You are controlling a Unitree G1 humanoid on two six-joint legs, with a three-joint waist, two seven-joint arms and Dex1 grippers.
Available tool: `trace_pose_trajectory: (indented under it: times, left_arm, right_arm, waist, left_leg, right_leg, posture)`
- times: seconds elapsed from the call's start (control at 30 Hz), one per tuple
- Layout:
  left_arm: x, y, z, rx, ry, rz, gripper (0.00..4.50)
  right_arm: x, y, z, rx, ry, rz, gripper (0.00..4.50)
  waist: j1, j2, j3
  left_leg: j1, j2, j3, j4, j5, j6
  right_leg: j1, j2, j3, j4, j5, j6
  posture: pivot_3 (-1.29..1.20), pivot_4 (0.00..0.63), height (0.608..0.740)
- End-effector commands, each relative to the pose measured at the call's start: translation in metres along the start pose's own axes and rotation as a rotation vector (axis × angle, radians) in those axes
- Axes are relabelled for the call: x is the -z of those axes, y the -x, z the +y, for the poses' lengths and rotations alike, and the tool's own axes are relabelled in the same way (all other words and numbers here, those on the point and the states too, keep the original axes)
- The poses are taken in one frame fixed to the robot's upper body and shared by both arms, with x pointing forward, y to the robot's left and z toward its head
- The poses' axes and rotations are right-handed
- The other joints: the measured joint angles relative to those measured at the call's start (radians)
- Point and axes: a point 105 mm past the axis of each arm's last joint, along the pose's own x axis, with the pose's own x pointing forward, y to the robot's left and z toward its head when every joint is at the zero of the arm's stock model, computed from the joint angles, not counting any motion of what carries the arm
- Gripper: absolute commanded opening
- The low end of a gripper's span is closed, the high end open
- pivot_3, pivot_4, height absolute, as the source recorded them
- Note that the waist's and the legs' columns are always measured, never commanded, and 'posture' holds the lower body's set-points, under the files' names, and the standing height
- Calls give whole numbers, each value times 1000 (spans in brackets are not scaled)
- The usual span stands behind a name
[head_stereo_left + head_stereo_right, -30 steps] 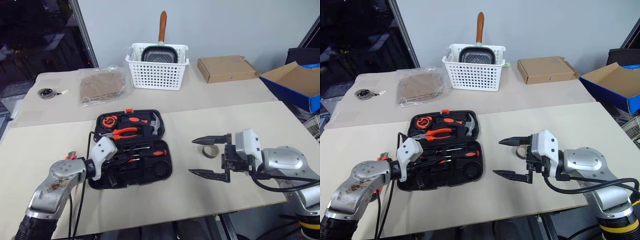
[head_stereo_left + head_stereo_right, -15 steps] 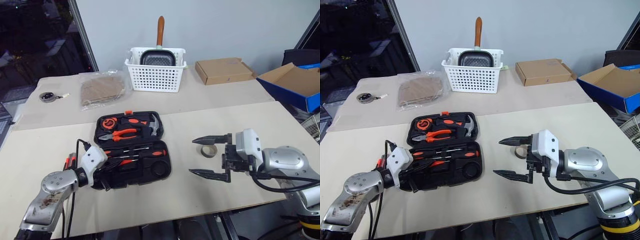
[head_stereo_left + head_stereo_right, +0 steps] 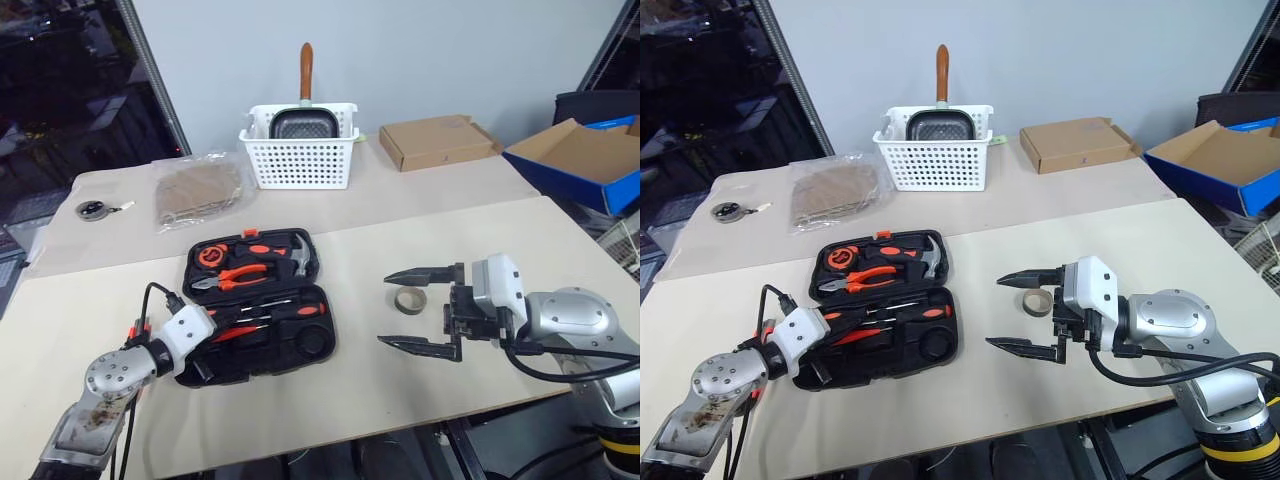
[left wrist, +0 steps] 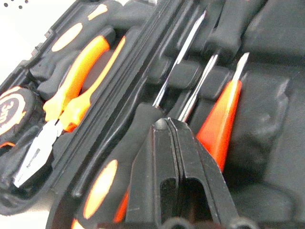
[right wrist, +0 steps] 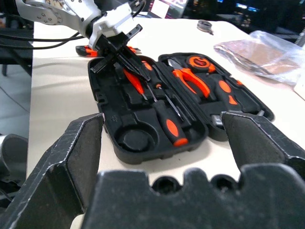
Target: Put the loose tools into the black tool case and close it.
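Note:
The black tool case [image 3: 320,345] lies open on the table. Its far half holds orange-handled pliers [image 3: 232,281], a hammer [image 3: 300,255] and a tape measure [image 3: 212,256]. The near half holds a black-and-orange screwdriver [image 3: 298,310] and a slim red screwdriver [image 4: 220,125]. My left gripper [image 3: 218,326] is shut and empty, its tip low over the screwdriver shafts at the case's left end. A greyish tape roll [image 3: 407,300] sits on the table right of the case. My right gripper [image 3: 385,311] hangs open beside the roll, pointing toward the case. An orange-and-black object [image 5: 83,49] lies behind my left arm, mostly hidden.
At the back stand a white perforated basket [image 3: 298,158] with a pan in it, a cardboard box [image 3: 435,140] and a plastic bag [image 3: 200,185]. An open blue box [image 3: 585,160] is at the far right. The table's front edge runs close below both grippers.
The camera has shifted. My left gripper has sunk and drawn toward the case's left end, rolling at the wrist, still shut. The right gripper has kept its place.

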Motion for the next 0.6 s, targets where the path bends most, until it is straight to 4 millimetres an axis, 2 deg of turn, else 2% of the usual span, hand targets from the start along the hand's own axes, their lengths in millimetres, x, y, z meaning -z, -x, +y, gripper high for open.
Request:
trace_pose_trajectory:
  times: [0.03, 0.07, 0.13, 0.23, 0.27, 0.33, 0.4, 0.43, 0.5, 0.6]
  left_arm:
    - [65, 19, -33, 90, 54, 250, 47]
    - [62, 20, -33, 82, 67, 229, 47]
    - [39, 18, -27, 15, 209, 80, 47]
    - [3, 22, -8, -73, 381, -137, 47]
    - [-6, 26, -1, -95, 437, -184, 47]
    - [-25, 35, 6, -94, 519, -262, 47]
    - [-43, 43, 10, -71, 593, -328, 47]
    - [-51, 46, 10, -60, 602, -349, 47]
    - [-60, 51, 10, -56, 628, -369, 47]
    - [-60, 51, 7, -70, 652, -345, 47]
  right_arm:
    - [-8, -1, -1, -2, 30, -21, 4500]
    - [-8, -1, -1, -1, 31, -22, 4500]
    - [-8, -1, -1, 0, 33, -24, 4500]
    - [-9, -1, -2, 6, 37, -28, 4500]
    - [-9, -1, -2, 8, 38, -31, 4500]
    - [-10, -1, -3, 12, 39, -37, 4500]
    - [-10, -2, -3, 11, 38, -41, 4500]
    - [-10, -2, -3, 9, 38, -42, 4500]
    - [-10, -3, -3, 5, 38, -46, 4500]
    - [-10, -4, -3, 0, 37, -51, 4500]
  waist:
    - [-6, 0, 0]
    - [-8, 0, 0]
    - [-13, 0, 0]
    - [-20, -8, 5]
    - [-19, -10, 6]
    - [-15, -25, 14]
    - [-9, -31, 14]
    - [-5, -31, 15]
    - [1, -31, 15]
    - [18, -31, 15]
  left_leg:
    - [1, 0, 0, 0, 0, 0]
    - [3, 0, 0, -1, 0, 0]
    - [11, -2, 0, -6, 0, 0]
    - [12, -4, 2, -9, 0, 0]
    - [9, -4, 2, -9, 0, 0]
    - [5, -5, 2, -9, 0, -1]
    - [-4, -3, 0, -7, -1, -1]
    - [-8, -3, 0, -4, -2, -4]
    - [-21, -4, -1, 2, -3, -5]
    - [-23, -9, -2, 3, -6, -6]
  right_leg:
    - [0, 0, 0, 0, 0, -1]
    - [1, 0, 0, 0, -1, -2]
    - [5, 0, 4, 0, -4, -7]
    - [1, 1, 10, 0, -4, -7]
    - [-1, 2, 11, 0, -4, -7]
    - [-4, 2, 12, 0, 0, -1]
    - [-10, 4, 11, -2, 0, 0]
    - [-18, 4, 11, -2, 1, 1]
    - [-26, 3, 10, -2, 1, 4]
    - [-25, -3, 10, -3, 1, 3]
  posture:
    - [0, 150, 740]
    - [0, 150, 740]
    - [0, 150, 740]
    - [0, 150, 740]
    - [0, 150, 740]
    - [0, 150, 740]
    - [0, 150, 740]
    - [0, 150, 740]
    - [0, 150, 740]
    - [0, 150, 740]
